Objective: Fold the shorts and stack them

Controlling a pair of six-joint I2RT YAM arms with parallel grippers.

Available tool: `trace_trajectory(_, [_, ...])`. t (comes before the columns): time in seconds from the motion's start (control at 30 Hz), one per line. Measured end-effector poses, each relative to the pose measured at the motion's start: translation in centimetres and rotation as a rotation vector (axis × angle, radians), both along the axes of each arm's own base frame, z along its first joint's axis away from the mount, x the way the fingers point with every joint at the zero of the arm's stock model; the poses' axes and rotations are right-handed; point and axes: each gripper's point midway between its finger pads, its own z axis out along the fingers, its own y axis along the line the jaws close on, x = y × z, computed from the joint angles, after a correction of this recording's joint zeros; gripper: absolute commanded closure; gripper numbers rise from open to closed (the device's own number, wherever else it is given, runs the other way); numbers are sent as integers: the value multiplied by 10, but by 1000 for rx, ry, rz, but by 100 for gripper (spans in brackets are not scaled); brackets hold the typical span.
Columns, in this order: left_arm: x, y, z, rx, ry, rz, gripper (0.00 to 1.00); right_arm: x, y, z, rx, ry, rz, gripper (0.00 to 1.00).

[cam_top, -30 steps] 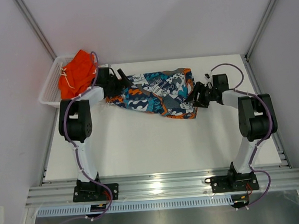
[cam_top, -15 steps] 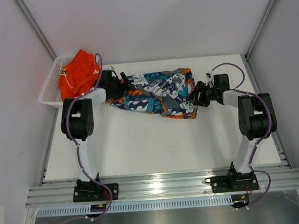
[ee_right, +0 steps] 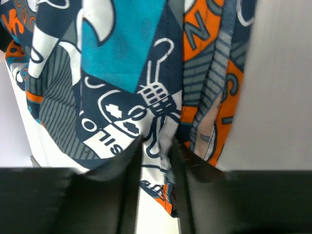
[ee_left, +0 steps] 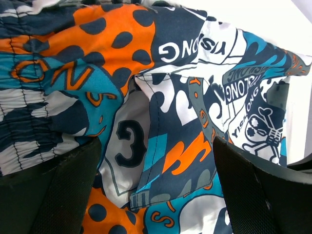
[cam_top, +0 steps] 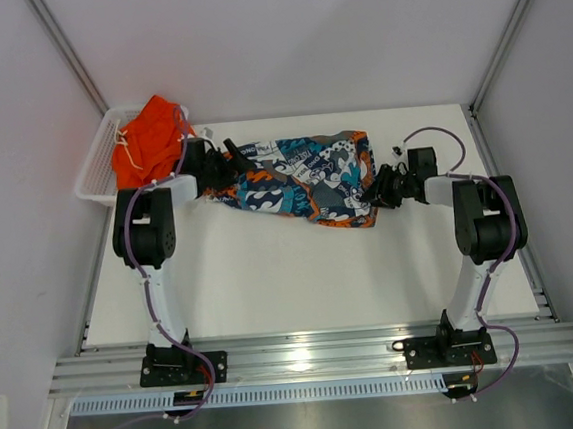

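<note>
Right end effector [ee_right: 157,161] clamps the print shorts [cam_top: 298,178]; left end effector [ee_left: 156,192] stands apart over their other end. Clamp it, then lift evenly.

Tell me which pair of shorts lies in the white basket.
The plain orange shorts; the printed pair lies spread on the table.

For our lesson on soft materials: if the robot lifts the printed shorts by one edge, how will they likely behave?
Probably floppy: the printed shorts lie wrinkled on the table, and cloth bunches into a fold where the right gripper pinches it. Likely light, thin fabric, so the rest would hang and drape. Unlikely to roll.
</note>
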Motion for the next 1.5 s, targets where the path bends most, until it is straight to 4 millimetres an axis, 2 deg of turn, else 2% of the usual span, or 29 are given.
trace_trajectory(0.03, [0, 1, 1, -6, -1, 1, 1, -2, 0, -1, 3, 4, -1, 77])
trace_trajectory(0.07, [1, 1, 1, -11, -1, 5, 1, -4, 1, -3, 4, 9, 1, 89])
trace_trajectory(0.13, [1, 1, 1, -14, -1, 6, 1, -7, 1, -6, 5, 20, 4, 100])
trace_trajectory(0.27, [1, 1, 1, -17, 2, 13, 1, -10, 3, -5, 11, 23, 10, 100])
trace_trajectory(0.37, [2, 2, 0, -14, 2, 18, 1, -18, 3, 4, 14, 16, 12, 100])
trace_trajectory(0.6, [2, 2, -1, -7, 4, 23, 1, -46, 0, 63, -13, -78, -1, 100])
trace_trajectory(0.67, [2, 1, -1, -4, 6, 25, 1, -53, -2, 71, -27, -98, -7, 100])
trace_trajectory(0.73, [3, 1, -1, 2, 7, 29, 1, -58, -5, 67, -47, -93, -15, 100])
trace_trajectory(0.83, [3, 1, -1, 7, 8, 32, 1, -68, -11, 41, -75, -18, -28, 100])
trace_trajectory(0.87, [4, 1, -1, 8, 8, 33, 1, -70, -13, 32, -82, 9, -33, 98])
trace_trajectory(0.9, [3, 1, -1, 9, 9, 34, 1, -73, -15, 21, -92, 43, -38, 85])
trace_trajectory(1.0, [4, 1, -1, 10, 10, 35, 1, -79, -22, -6, -127, 125, -58, 62])
trace_trajectory(1.03, [4, 1, -1, 10, 10, 35, 1, -79, -25, -13, -138, 144, -67, 50])
trace_trajectory(1.1, [4, 1, -1, 11, 10, 35, 1, -73, -26, -8, -124, 138, -77, 47])
trace_trajectory(1.23, [4, 1, -1, 12, 10, 35, 1, -44, -32, 9, -146, 74, -118, 43])
trace_trajectory(1.3, [4, 1, -1, 12, 10, 34, 1, -23, -30, 25, -133, 29, -124, 42])
trace_trajectory(1.4, [4, 0, -1, 13, 9, 32, 1, 25, -25, 51, -105, -72, -117, 37])
trace_trajectory(1.5, [4, 0, -1, 16, 8, 28, 1, 67, -20, 70, -78, -172, -107, 37])
